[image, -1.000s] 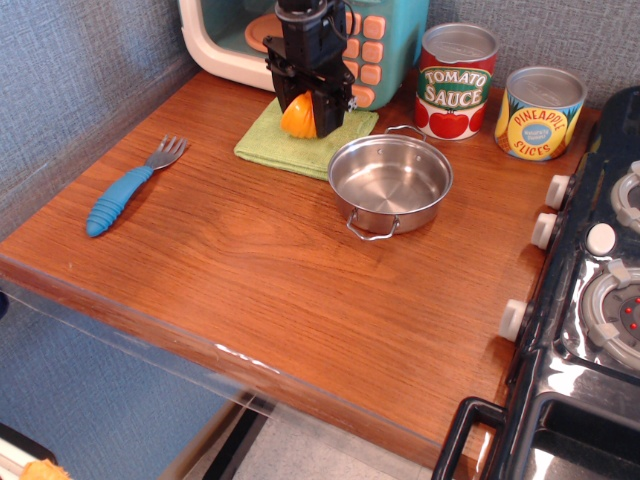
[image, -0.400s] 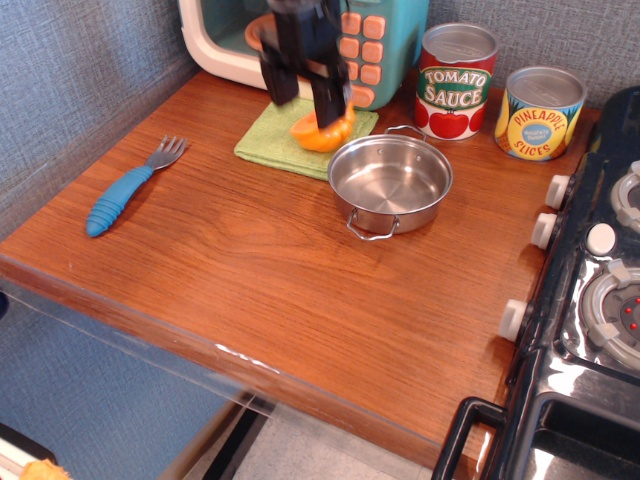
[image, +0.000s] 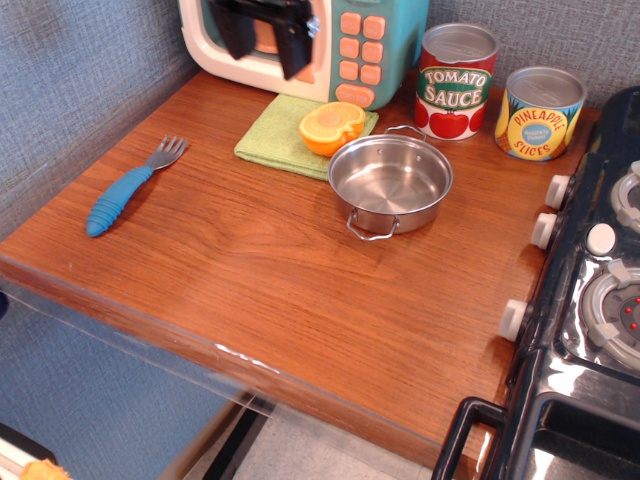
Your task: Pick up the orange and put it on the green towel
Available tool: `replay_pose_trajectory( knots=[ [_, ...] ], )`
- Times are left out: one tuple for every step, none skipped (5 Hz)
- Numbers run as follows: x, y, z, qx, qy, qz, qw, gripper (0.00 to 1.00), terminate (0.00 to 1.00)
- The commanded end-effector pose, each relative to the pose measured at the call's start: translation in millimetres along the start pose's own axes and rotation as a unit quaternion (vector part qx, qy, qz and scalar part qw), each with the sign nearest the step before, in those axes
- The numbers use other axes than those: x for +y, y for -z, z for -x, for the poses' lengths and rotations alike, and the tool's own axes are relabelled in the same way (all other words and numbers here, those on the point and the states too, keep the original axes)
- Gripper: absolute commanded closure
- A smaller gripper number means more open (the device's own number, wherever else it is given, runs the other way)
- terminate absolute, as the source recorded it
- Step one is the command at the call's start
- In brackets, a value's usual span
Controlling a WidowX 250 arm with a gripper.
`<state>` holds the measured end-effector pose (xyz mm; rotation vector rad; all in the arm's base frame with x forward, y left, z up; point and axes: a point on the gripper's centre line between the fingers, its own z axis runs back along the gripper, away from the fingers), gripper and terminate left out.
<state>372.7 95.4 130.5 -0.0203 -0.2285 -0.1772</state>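
The orange is a small toy half-orange. It lies cut face up on the right part of the green towel, close to the steel pot. The towel lies flat in front of the toy microwave. My gripper is black and hangs high at the top of the view, in front of the microwave door, up and to the left of the orange. Its two fingers are spread apart and hold nothing.
A steel pot stands just right of the towel. A toy microwave stands behind it. A tomato sauce can and a pineapple can stand at the back right. A blue fork lies at the left. A toy stove fills the right edge.
The gripper held the orange over the towel, let it go there, then rose up and to the left. The orange now rests on the towel.
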Motion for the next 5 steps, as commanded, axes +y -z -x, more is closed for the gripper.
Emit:
replay_pose_trajectory(
  knots=[
    [13.2,-16.4,47.5,0.013,0.0,-0.055,0.9984,0.0,0.0],
    [13.2,-16.4,47.5,0.013,0.0,-0.055,0.9984,0.0,0.0],
    [13.2,-16.4,47.5,0.013,0.0,-0.055,0.9984,0.0,0.0],
    [13.2,-16.4,47.5,0.013,0.0,-0.055,0.9984,0.0,0.0],
    [13.2,-16.4,47.5,0.013,0.0,-0.055,0.9984,0.0,1.0]
  ],
)
